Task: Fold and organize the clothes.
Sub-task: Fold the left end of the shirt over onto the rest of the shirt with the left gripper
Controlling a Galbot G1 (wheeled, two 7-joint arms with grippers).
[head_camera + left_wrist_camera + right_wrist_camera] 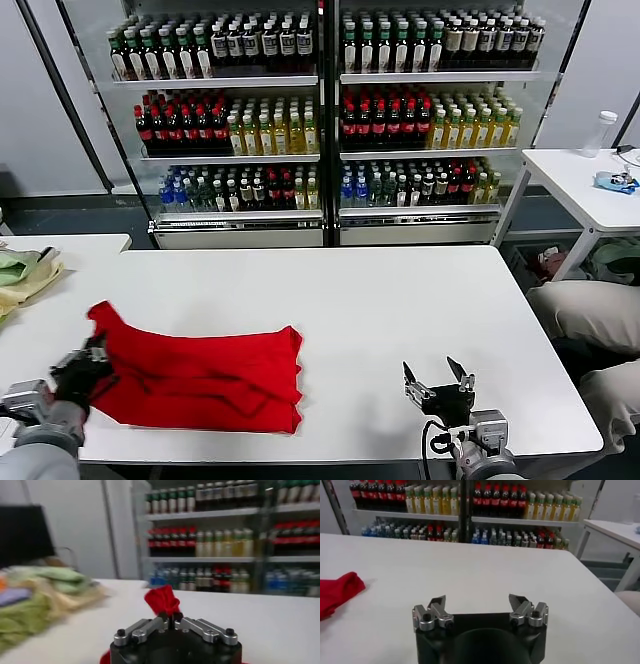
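Observation:
A bright red T-shirt lies partly folded on the white table, left of its middle, plain side up. My left gripper is at the shirt's left edge, shut on a pinch of the red cloth. In the left wrist view the bunched red fabric stands up between the closed fingers of that gripper. My right gripper hovers open near the table's front right, clear of the shirt. The right wrist view shows that gripper with nothing between its fingers, and a red shirt corner off to one side.
A pile of green and yellow cloth lies on a side table at the far left. Drink shelves stand behind the table. A second white table is at the back right. A person's beige-trousered legs sit by the right edge.

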